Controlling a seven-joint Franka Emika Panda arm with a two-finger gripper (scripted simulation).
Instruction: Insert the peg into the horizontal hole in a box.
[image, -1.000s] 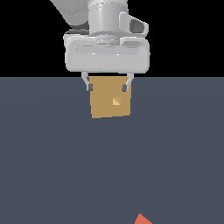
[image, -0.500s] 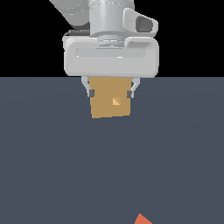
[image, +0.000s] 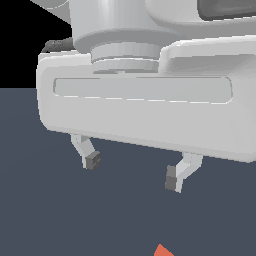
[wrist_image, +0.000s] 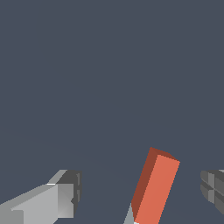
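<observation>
My gripper (image: 132, 170) is open and empty, and it fills most of the exterior view. Its two grey fingertips (image: 92, 160) hang above the dark floor. Only the orange-red tip of the peg (image: 161, 250) shows at that view's bottom edge. In the wrist view the peg (wrist_image: 156, 188) lies on the floor, orange-red half up in the picture, with a sliver of its whitish-grey half (wrist_image: 129, 216) at the edge. It lies between and below the two fingers (wrist_image: 61, 199), nearer the other one. The box and its hole are hidden behind the gripper.
A dark grey-blue floor (image: 125, 220) spreads under the gripper, with black background (image: 20, 45) beyond it. Nothing else shows.
The gripper has come much nearer the exterior camera and toward the peg, and it now covers the tan box that showed between its fingers. The fingers stay apart.
</observation>
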